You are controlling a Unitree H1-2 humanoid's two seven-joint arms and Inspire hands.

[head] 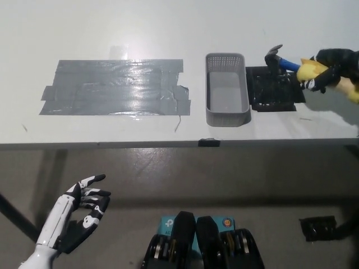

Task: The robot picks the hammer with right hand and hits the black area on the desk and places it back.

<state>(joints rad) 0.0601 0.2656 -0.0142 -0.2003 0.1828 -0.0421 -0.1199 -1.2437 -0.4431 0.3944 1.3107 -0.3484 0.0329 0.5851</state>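
The desk is smooth, slightly glossy white. Left of the basket, the tape patch is shiny grey and wrinkled. The basket looks like matt grey perforated plastic. The hammer has a dark head and yellow grip.

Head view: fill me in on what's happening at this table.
The black right hand grips a hammer by its yellow handle and holds it above the black tray at the desk's right end, head pointing left. The grey basket sits beside the tray, and the taped dark patch lies further left, not yet struck. The white left hand rests open below the desk edge.
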